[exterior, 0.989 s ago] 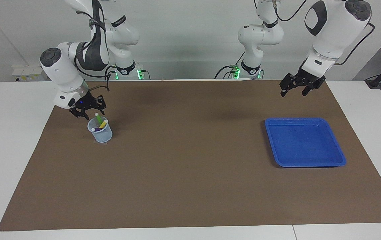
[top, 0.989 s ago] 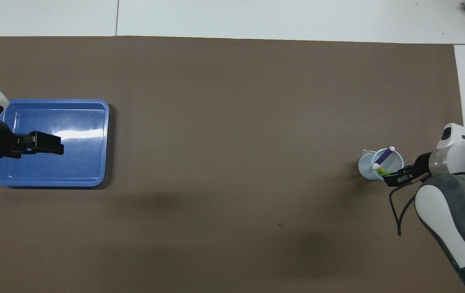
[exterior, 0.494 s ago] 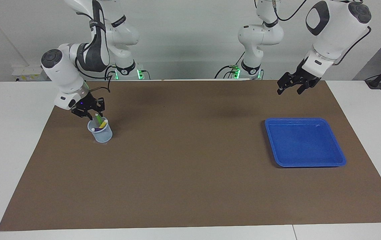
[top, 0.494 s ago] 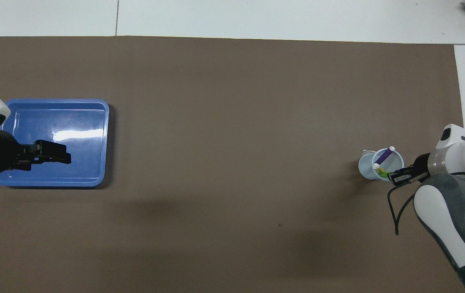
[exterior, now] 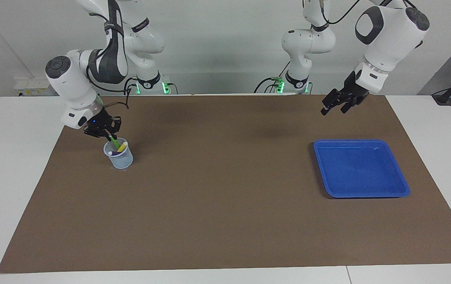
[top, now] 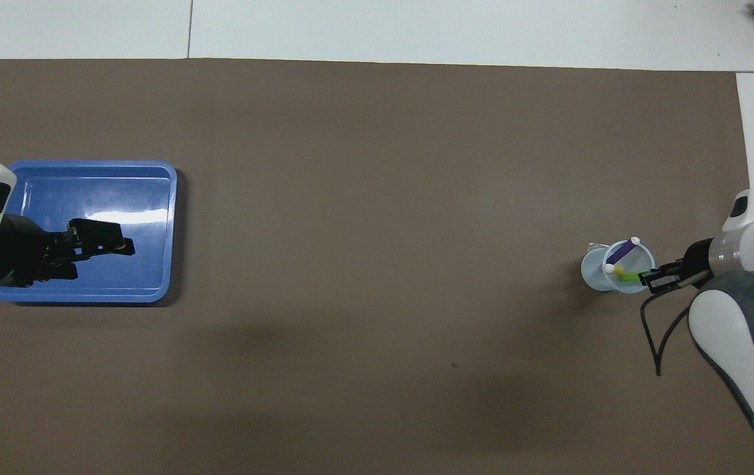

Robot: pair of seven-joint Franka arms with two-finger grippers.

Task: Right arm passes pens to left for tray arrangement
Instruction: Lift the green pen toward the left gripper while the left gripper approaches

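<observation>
Right pincer (exterior: pixel 107 135) sits at the rim of the cup (exterior: pixel 119 157), on the side nearer the robots. Its fingers are together on the upper end of the green pen (exterior: pixel 114 141); the grip reads clearest in the overhead view, where the green shaft runs from the cup straight into the fingertips. The pen's lower part seems still to be inside the cup, though the facing view is too small there to be sure.

Purple pen (top: pixel 623 251) and yellow pen (exterior: pixel 122 147) stand slanted in the cup, pale ends up. The cup stands on the brown mat (exterior: pixel 225 189) at the right arm's end of the tabletop (exterior: pixel 12 165).

Left pincer (exterior: pixel 335 105) hangs in the air, fingers apart, holding nothing. The overhead view puts it over the tray (exterior: pixel 361 169); the facing view shows it well above the mat at the tray's robot-side edge. Left arm is moving, turning its pincer.

The tray lies flat on the mat at the left arm's end, well apart from the cup, with no pen in it.
</observation>
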